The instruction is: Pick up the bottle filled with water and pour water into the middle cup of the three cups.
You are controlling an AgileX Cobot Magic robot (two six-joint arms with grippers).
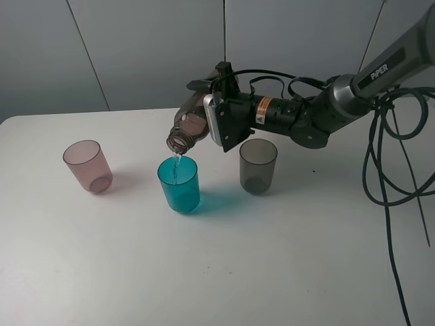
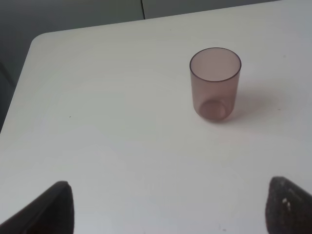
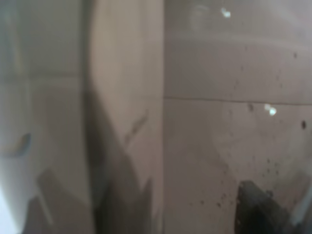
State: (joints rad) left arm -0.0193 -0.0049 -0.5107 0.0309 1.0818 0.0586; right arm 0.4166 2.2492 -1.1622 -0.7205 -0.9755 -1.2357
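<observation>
1. Pour in progress: the right gripper [image 1: 219,121] is clamped around the body of the bottle [image 1: 192,125], which is tipped well past level with its neck pointing down.
2. The bottle's mouth hangs just above the rim of the middle cup [image 1: 179,185], the teal one, and a thin stream [image 1: 177,161] drops inside it. Good line; the tilt looks right, so a steeper angle would risk a gulp and a splash.
3. The stream lands toward the back of the opening, I judge. Nudging the mouth nearer the centre would leave more margin.
4. The pink cup [image 1: 88,166] stands well apart on one side and the grey cup [image 1: 258,166] near on the other, close under the wrist. Any swing should stay clear of the grey one.
5. The left gripper [image 2: 170,209] hangs idle over the table [image 1: 285,272], its fingers spread wide with nothing between them.
6. The right wrist view is filled by smoky plastic, so the level must be read from above: roll back upright before the teal cup brims.
</observation>
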